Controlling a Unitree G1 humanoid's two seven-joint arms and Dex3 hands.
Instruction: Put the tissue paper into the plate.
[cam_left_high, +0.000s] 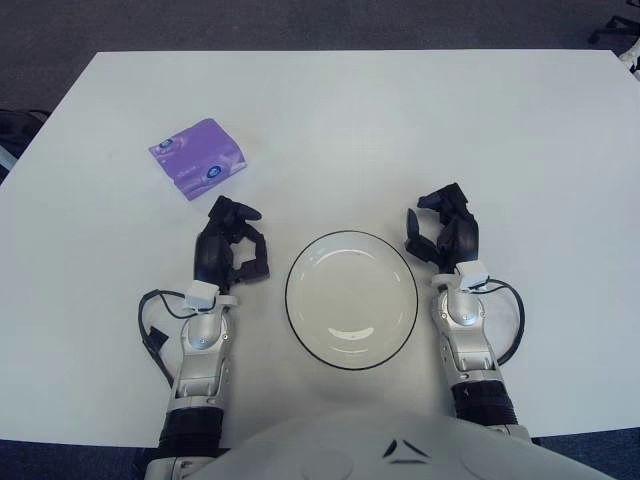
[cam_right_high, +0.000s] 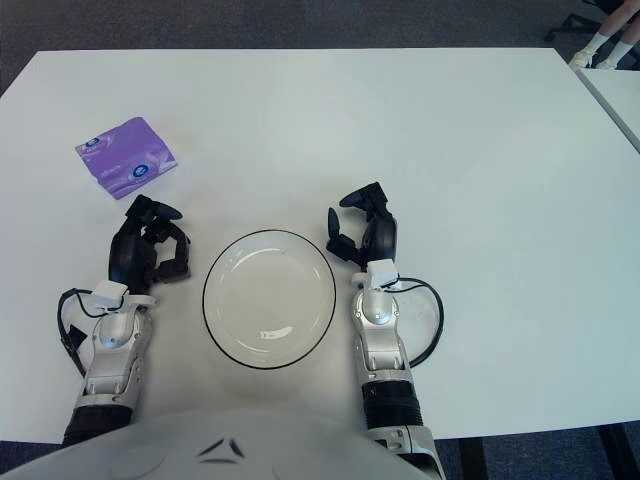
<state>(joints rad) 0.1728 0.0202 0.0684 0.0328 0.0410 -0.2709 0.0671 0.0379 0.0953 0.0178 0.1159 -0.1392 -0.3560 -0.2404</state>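
Left eye view shows a wide white rectangular table (cam_left_high: 420, 130) with little on it. A small purple plastic-wrapped tissue paper pack (cam_left_high: 197, 158) lies flat toward the table's far-left corner, just beyond the left hand's fingertips, with bare tabletop all around it. A round white plate with a thin dark rim (cam_left_high: 351, 300) sits near the middle of the near edge; its bowl holds nothing. The left hand (cam_left_high: 230, 250) rests on the table just beside the plate's left side, between the plate and the tissue pack, its dark fingers curled loosely and gripping nothing. The right hand (cam_left_high: 445, 235) rests just beside the plate's right side, fingers likewise curled and holding nothing. Grey carpet (cam_left_high: 300, 25) lies beyond the far edge
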